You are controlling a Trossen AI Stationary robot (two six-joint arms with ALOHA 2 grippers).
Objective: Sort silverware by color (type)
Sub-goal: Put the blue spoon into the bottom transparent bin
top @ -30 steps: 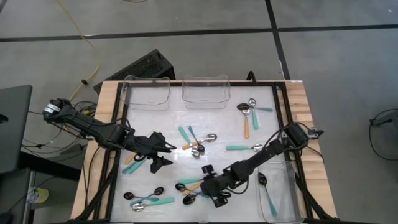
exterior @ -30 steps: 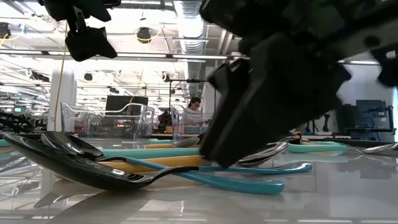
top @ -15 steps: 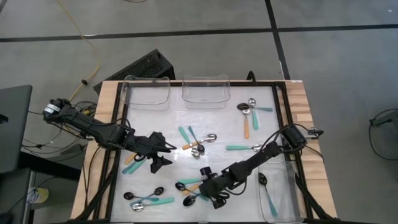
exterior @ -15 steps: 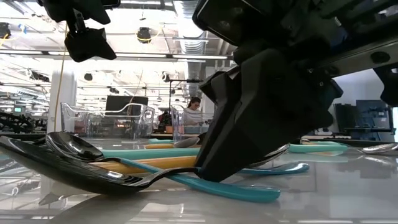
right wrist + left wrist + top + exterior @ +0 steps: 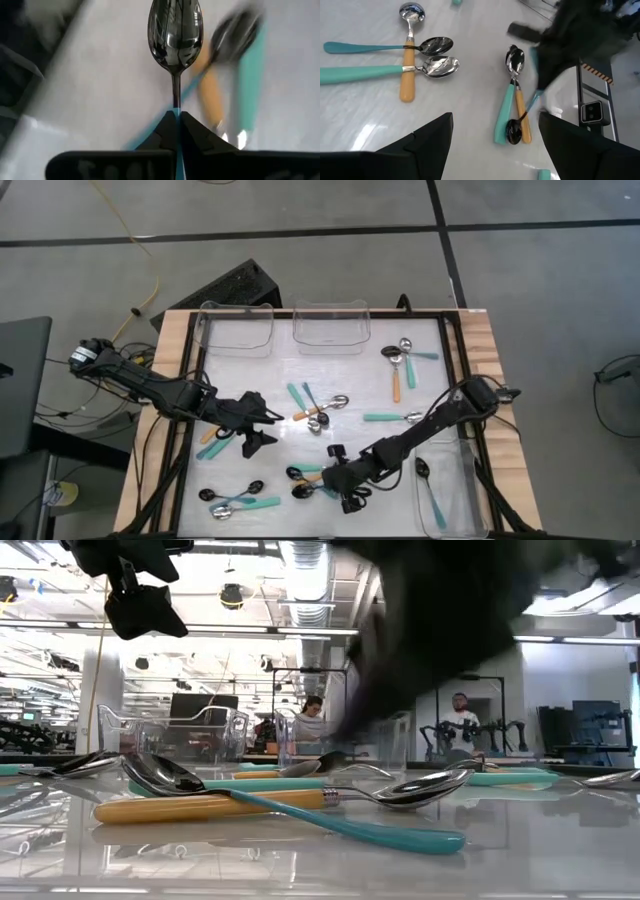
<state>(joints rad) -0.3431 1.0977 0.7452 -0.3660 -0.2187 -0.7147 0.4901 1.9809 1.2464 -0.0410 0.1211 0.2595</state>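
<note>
Strip of the surface point(image 5: 300, 370) just below the two clear bins point(image 5: 285, 327) at the far edge: bare, free passage. Centre spoon cluster point(image 5: 318, 408) blocks the path between the arms. Left gripper point(image 5: 262, 427) hangs beside it. Near edge crowded: spoons point(image 5: 238, 498) at left, right gripper point(image 5: 318, 482) low over another pile point(image 5: 300, 473).

Both arms are matte black, built of slim jointed links — the left arm point(image 5: 150, 385) ends at the frame's left in a silver cylindrical cap with dark lettering. The right arm point(image 5: 420, 435) carries a small knob and thin black cables — its fingers point(image 5: 192, 132) are black wedges.
</note>
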